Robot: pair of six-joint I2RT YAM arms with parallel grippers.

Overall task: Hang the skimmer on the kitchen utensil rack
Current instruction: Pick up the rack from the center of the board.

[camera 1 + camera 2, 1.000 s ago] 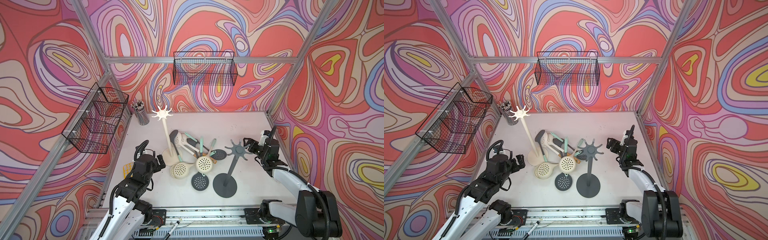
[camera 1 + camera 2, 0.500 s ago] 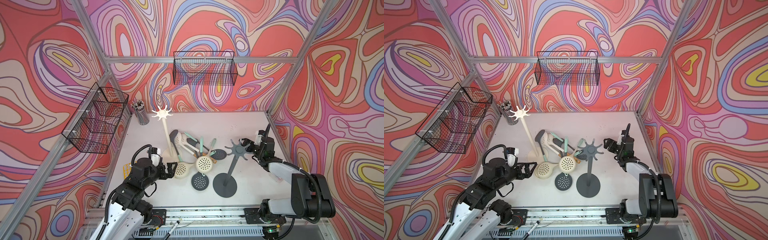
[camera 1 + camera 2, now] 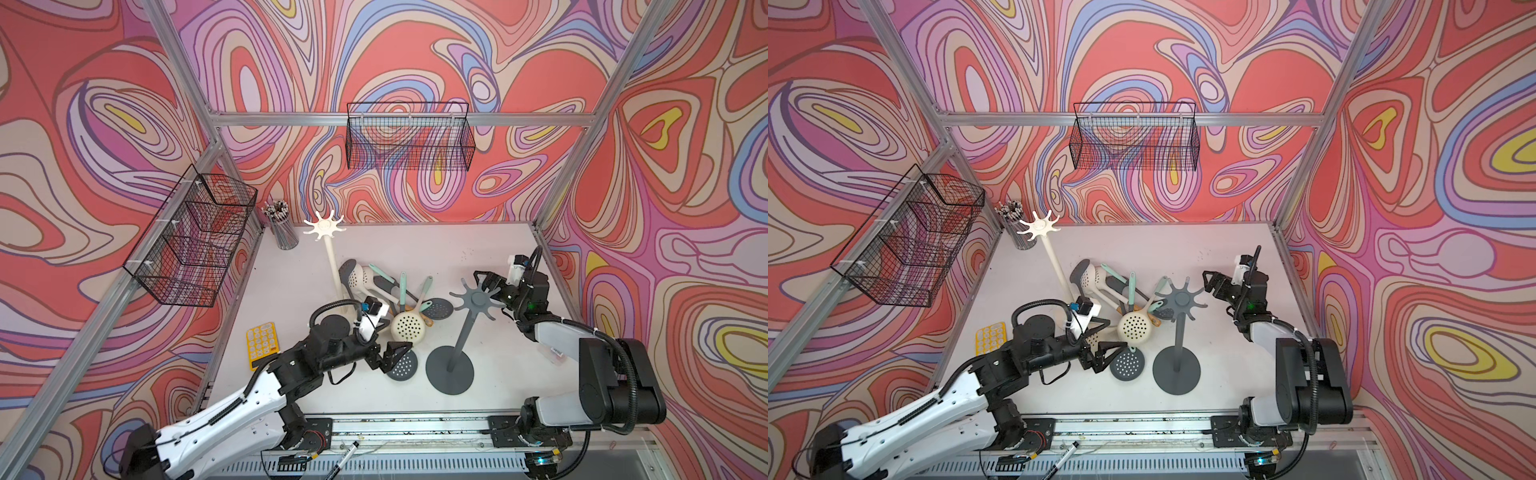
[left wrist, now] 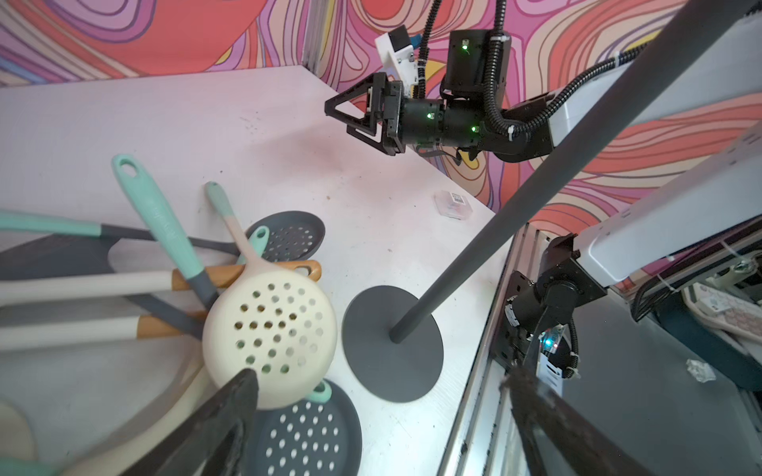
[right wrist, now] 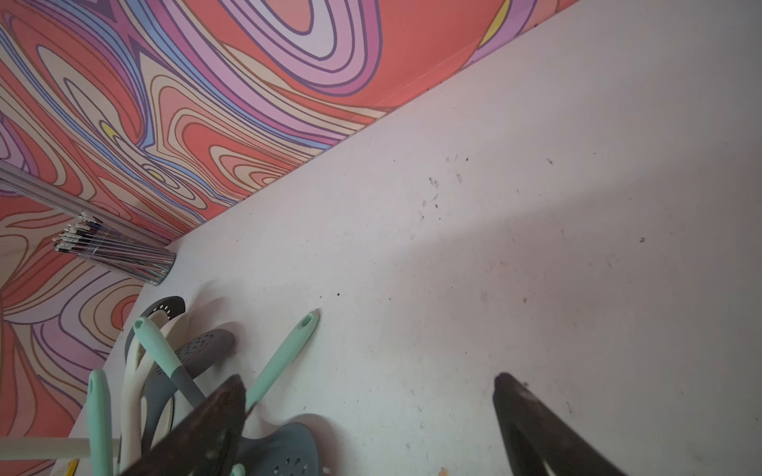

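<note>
Several skimmers lie in a pile mid-table. A cream skimmer (image 3: pixel 408 328) (image 4: pixel 272 325) rests on top, and a dark grey skimmer (image 3: pixel 402 365) (image 4: pixel 305 437) lies just in front of it. The grey utensil rack (image 3: pixel 463 332) (image 4: pixel 495 230) stands upright to their right, and a cream rack (image 3: pixel 324 225) stands at the left of the pile. My left gripper (image 3: pixel 397 357) (image 4: pixel 379 379) is open and raised at the front of the pile, one finger over the cream skimmer's rim, holding nothing. My right gripper (image 3: pixel 484 284) (image 5: pixel 371 383) is open and empty beside the grey rack's hooked top.
A yellow calculator (image 3: pixel 262 343) lies front left and a cup of pens (image 3: pixel 282 228) stands in the back left corner. Wire baskets hang on the left wall (image 3: pixel 195 237) and the back wall (image 3: pixel 409 141). A small clear packet (image 4: pixel 453 204) lies near the right edge.
My left arm has swung right from the table's left side to the front of the skimmer pile. My right gripper has edged left toward the grey rack's top.
</note>
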